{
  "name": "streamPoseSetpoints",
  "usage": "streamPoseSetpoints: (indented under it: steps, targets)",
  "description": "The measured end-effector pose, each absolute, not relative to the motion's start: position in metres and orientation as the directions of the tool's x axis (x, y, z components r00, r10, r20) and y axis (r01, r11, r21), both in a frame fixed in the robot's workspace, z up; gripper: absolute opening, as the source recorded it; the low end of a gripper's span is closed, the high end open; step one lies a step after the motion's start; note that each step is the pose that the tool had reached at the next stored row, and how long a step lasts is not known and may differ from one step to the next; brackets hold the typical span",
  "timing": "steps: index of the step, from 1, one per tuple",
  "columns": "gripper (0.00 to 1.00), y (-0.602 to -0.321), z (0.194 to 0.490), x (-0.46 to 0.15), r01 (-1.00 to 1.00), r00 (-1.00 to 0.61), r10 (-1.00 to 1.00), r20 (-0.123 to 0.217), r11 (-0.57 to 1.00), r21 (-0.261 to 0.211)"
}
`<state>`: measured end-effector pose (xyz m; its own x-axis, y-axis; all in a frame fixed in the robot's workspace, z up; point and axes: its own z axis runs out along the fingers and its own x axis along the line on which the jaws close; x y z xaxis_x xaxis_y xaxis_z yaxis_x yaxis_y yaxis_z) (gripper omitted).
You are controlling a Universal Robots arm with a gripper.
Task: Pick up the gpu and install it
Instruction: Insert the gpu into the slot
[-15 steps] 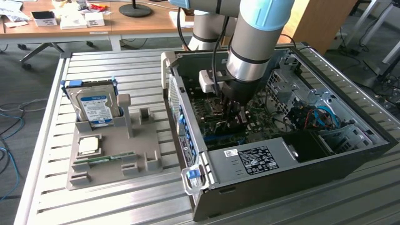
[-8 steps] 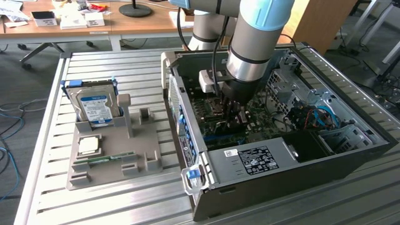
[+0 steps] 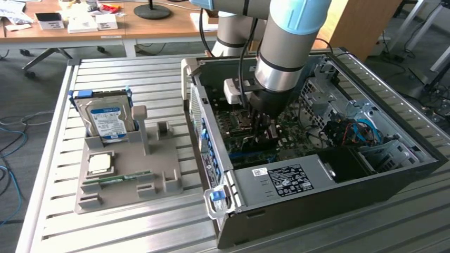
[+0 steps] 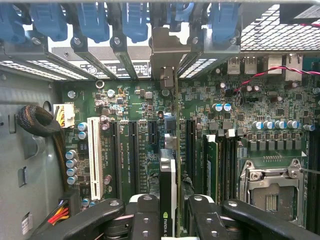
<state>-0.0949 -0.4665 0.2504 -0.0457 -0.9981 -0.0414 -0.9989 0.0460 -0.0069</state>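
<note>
The gpu (image 4: 169, 170) stands on edge over the motherboard (image 4: 135, 107) inside the open computer case (image 3: 411, 168). It shows as a thin green board with a dark face. Its silver bracket (image 4: 167, 50) lies against the rear slot openings, under the blue latches. My gripper (image 4: 172, 220) reaches down into the case, a black finger on each side of the card's near end and close against it. In the exterior view the gripper (image 3: 262, 126) hangs low over the board, under the grey and blue arm.
Beside the gpu are a white expansion slot (image 4: 94, 157), black slots, upright memory sticks (image 4: 212, 165) and the processor socket (image 4: 270, 192). Outside the case, a grey holder (image 3: 165, 158) carries a hard drive (image 3: 109, 118), a processor chip (image 3: 100, 163) and a memory stick (image 3: 119, 178).
</note>
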Motion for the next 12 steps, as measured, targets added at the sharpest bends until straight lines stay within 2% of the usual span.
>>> streamPoseSetpoints:
  steps: [12]
  targets:
    - [0.26, -0.4657, 0.2504, -0.0949, -0.999, -0.046, -0.998, -0.041, 0.046, -0.007]
